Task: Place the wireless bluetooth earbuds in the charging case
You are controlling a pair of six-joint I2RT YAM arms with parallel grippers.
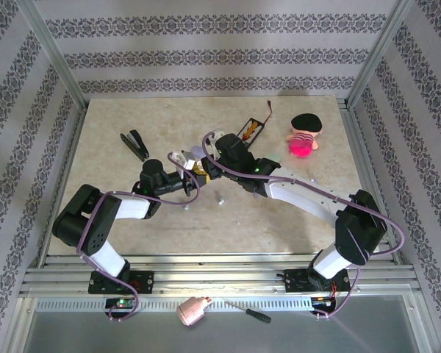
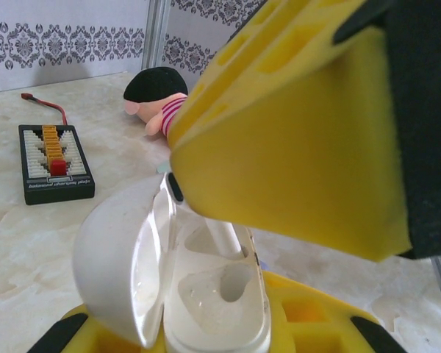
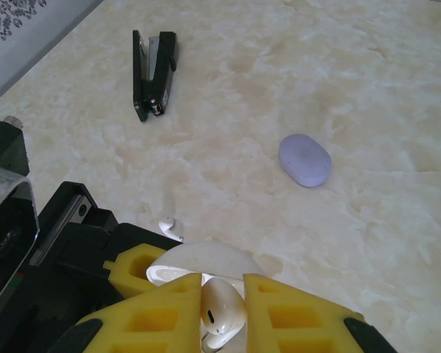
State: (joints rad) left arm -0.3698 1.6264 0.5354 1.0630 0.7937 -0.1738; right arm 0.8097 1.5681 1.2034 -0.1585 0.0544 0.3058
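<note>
At mid-table: left gripper [image 1: 193, 169] is clenched on the open charging case [image 2: 220, 316], lid tipped back, so its wells face up.
Above the case: right gripper [image 3: 222, 296] pinches one earbud [image 3: 222, 315], apparently to lower it into a well.
Earbuds counted: two, the held one and a loose earbud [image 3: 170, 226] on the table [image 3: 367, 73].
Cases counted: one white, held; one lavender oval shell [image 3: 305, 159] lying apart.

Overhead rear overview; both wrists close on case [image 2: 213, 305]

One open charging case [image 2: 213, 312], one stapler [image 3: 153, 72]
</note>
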